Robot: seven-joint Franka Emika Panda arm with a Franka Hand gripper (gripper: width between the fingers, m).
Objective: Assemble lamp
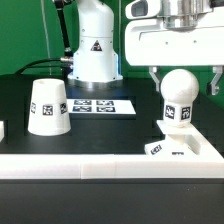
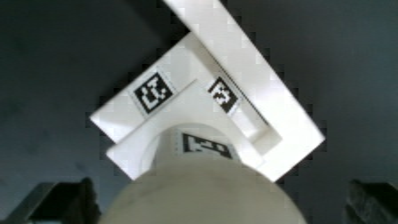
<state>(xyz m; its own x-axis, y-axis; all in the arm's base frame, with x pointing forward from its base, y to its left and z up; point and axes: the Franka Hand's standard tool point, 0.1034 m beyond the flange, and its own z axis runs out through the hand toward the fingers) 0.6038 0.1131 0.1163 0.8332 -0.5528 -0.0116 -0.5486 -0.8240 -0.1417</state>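
Observation:
The white round-headed bulb [image 1: 179,100] stands upright on the flat square base [image 1: 196,149] at the exterior view's right. My gripper [image 1: 183,82] is open, with one finger on each side of the bulb's head and a gap on both sides. In the wrist view the bulb [image 2: 199,175] fills the foreground, with the tagged base [image 2: 214,95] beneath it. Dark fingertips [image 2: 64,200] show at both sides, apart from the bulb. The truncated-cone shade [image 1: 48,107] stands alone on the dark table at the exterior view's left.
The marker board [image 1: 102,105] lies flat behind the shade and bulb. The white robot pedestal [image 1: 92,50] stands at the back. A white raised wall [image 1: 70,166] runs along the front edge. A small white object [image 1: 3,128] sits at the far left edge.

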